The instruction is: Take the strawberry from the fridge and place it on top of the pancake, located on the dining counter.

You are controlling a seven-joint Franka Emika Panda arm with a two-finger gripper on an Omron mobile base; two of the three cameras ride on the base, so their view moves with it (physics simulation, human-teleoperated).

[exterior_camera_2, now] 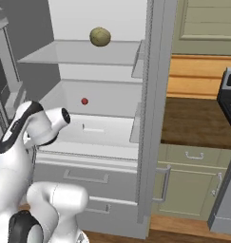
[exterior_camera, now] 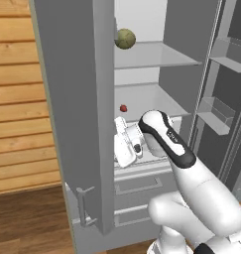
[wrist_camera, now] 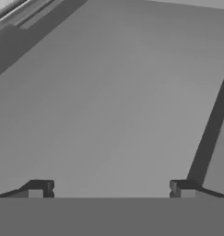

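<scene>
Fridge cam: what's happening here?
The white arm is reaching into the open fridge with nothing held. In the hand view its tool has both tips spread wide, facing a plain grey surface. The strawberry sits untouched on the lower white shelf, beyond and above the wrist. An olive-brown ball rests on the glass shelf above it. The grab has not happened yet.

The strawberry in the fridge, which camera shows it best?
The right base view: the strawberry sits unobstructed on the white lower shelf of the fridge. The left base view also catches it, but close beside the open door's edge and just above the arm. The hand view faces a plain grey surface.
</scene>
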